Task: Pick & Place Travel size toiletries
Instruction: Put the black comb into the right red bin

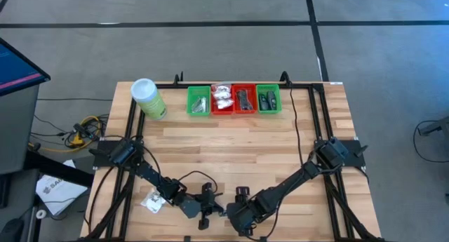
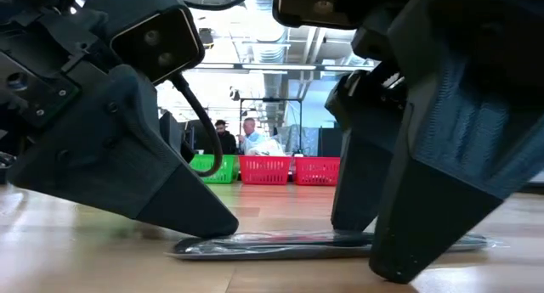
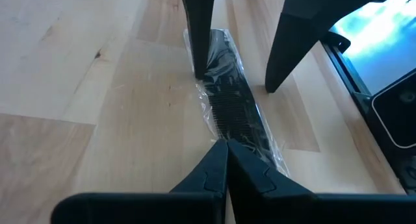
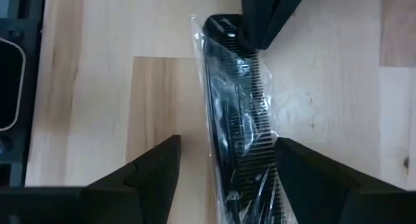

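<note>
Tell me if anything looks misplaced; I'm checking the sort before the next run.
One black plastic comb in a clear wrapper lies flat on the wooden table, far from the red and green trays. The shut left end effector presses one end; the open right end effector straddles the other.

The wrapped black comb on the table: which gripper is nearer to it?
Both are at it. The left gripper, shut, presses one end of the comb; the right gripper, open, straddles its other end.

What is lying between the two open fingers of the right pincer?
A black comb in clear wrap lies between the right pincer's fingers, as the right wrist view shows.
</note>
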